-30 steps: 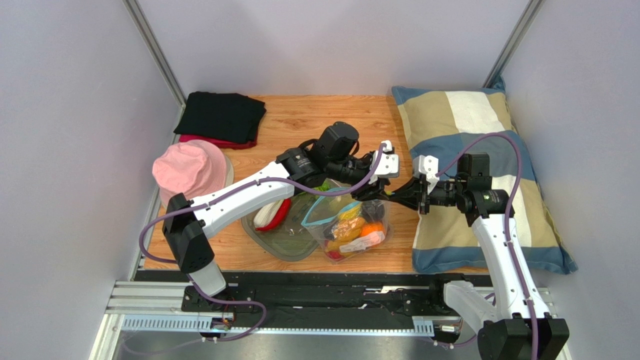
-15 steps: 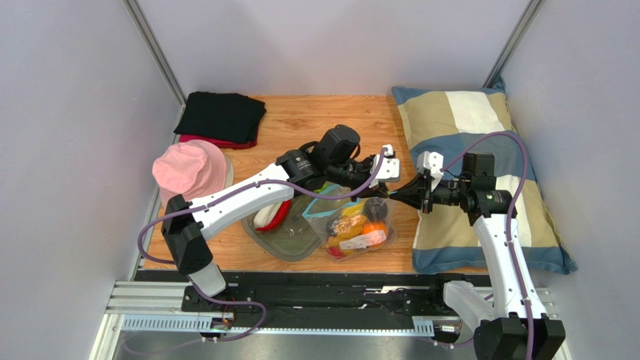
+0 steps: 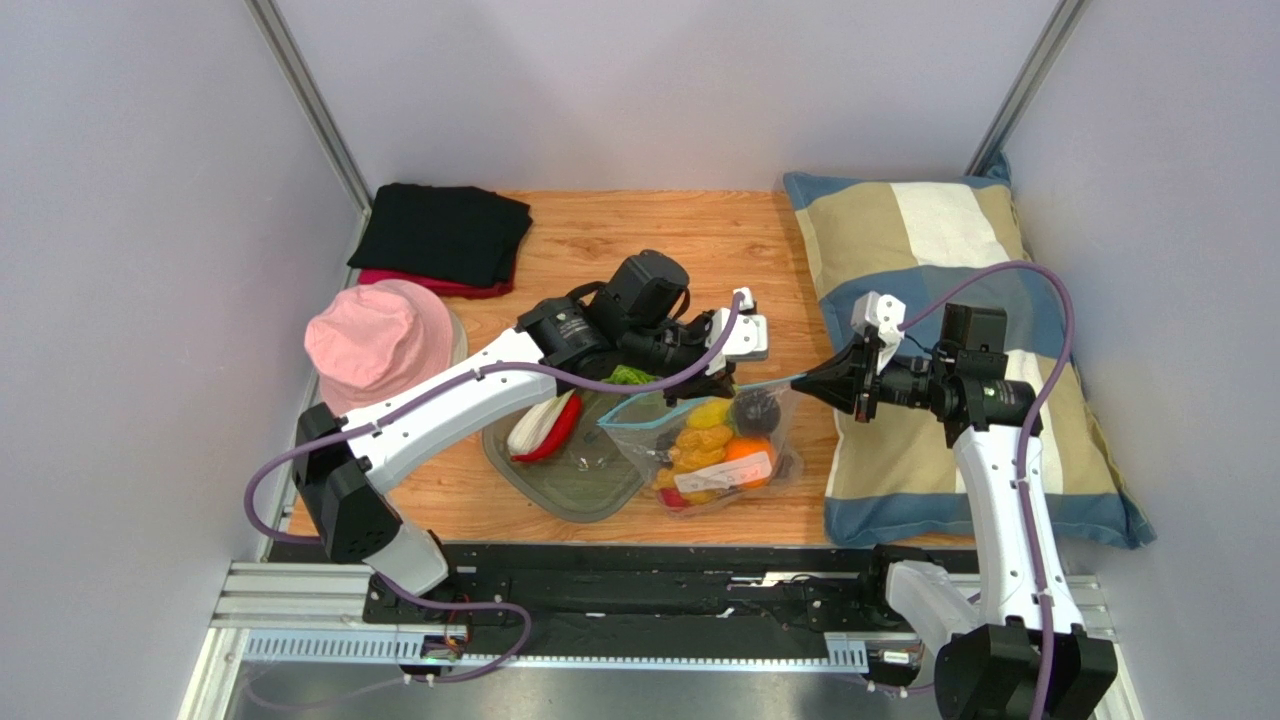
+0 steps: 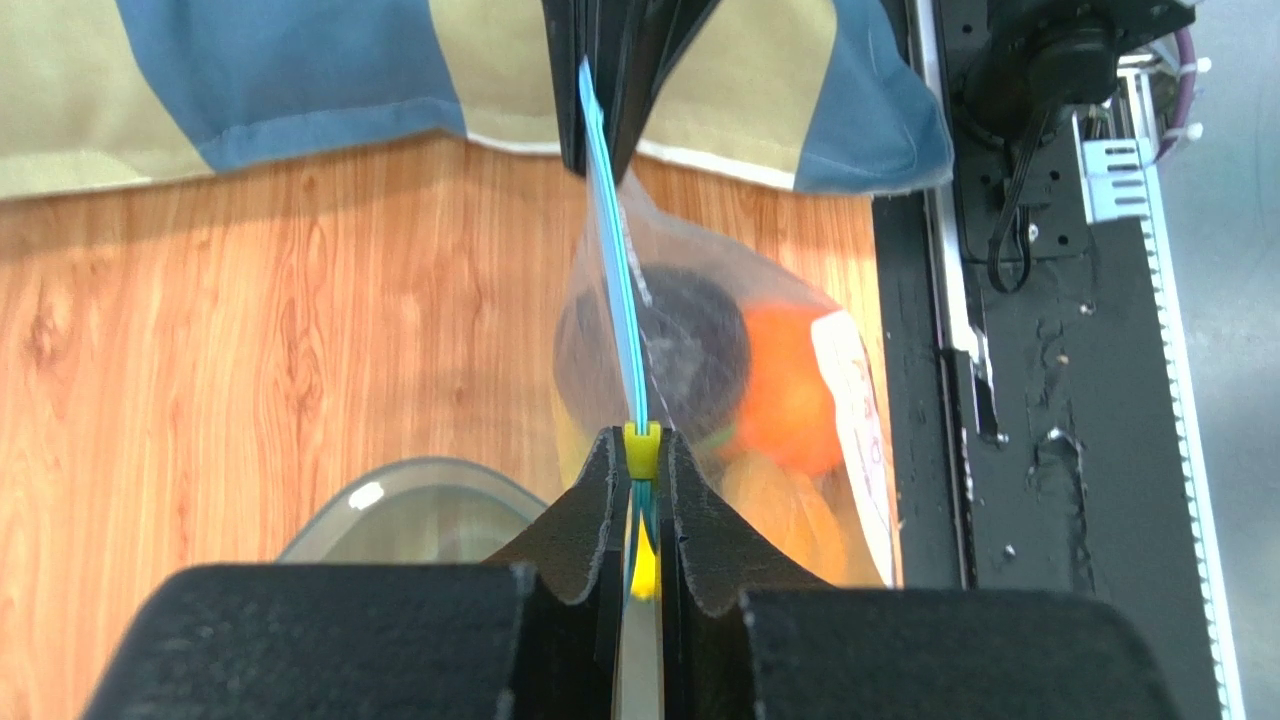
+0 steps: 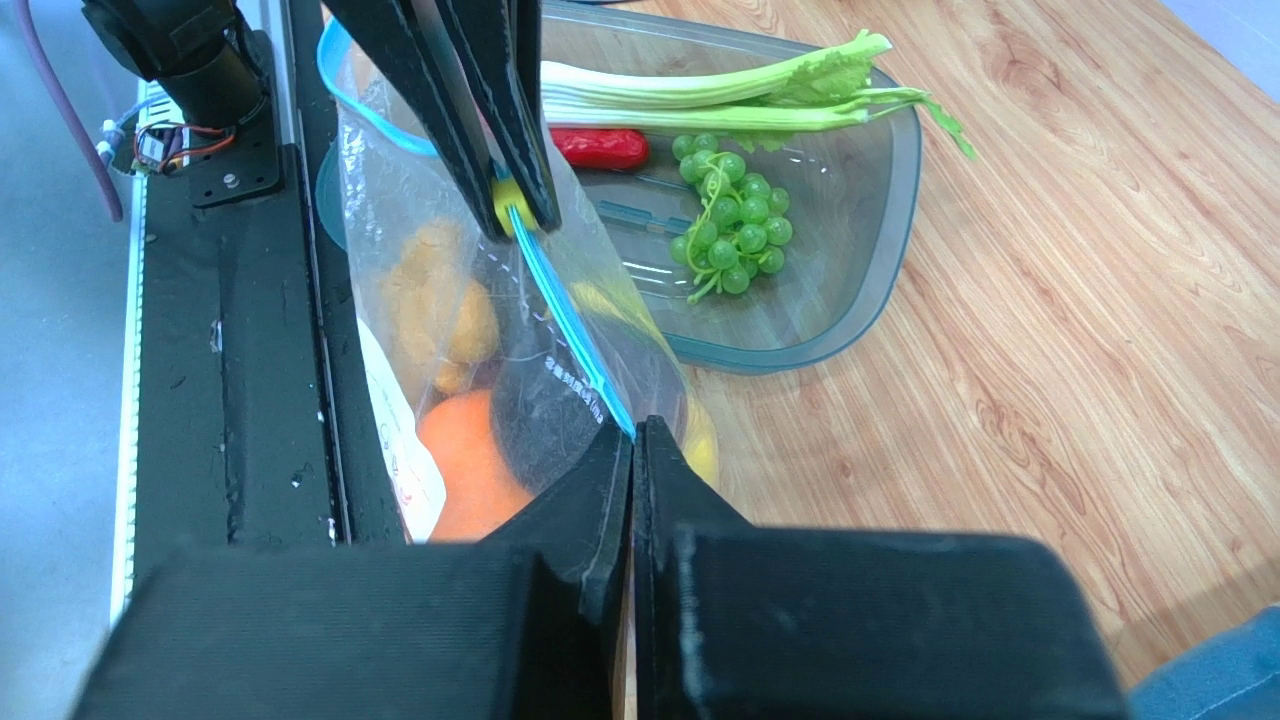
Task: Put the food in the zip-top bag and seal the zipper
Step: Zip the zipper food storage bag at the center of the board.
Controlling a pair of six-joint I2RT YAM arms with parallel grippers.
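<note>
Clear crinkled bag (image 4: pixel 751 323), thin blue zipper (image 4: pixel 613 255)

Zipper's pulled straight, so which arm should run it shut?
Left, probably: the left gripper is clamped on the yellow slider of the zipper, while the right gripper pinches the strip's end, anchoring the zip-top bag.

My left end effector (image 4: pixel 642 458) and right end effector (image 5: pixel 631 443) have matt black plastic fingers, faintly grainy. The zip-top bag (image 5: pixel 436 285) is thin clear plastic film, glossy and creased, and its zipper (image 4: pixel 613 255) is a smooth blue plastic strip. The tray (image 5: pixel 842 225) looks like smoky clear plastic with a shiny rim. The table (image 3: pixel 631 240) shows pale wood grain, smooth with a low sheen (real wood or laminate, I cannot tell). The pillow (image 3: pixel 962 285) and pink hat (image 3: pixel 383 338) are cloth — soft and matt.
</note>
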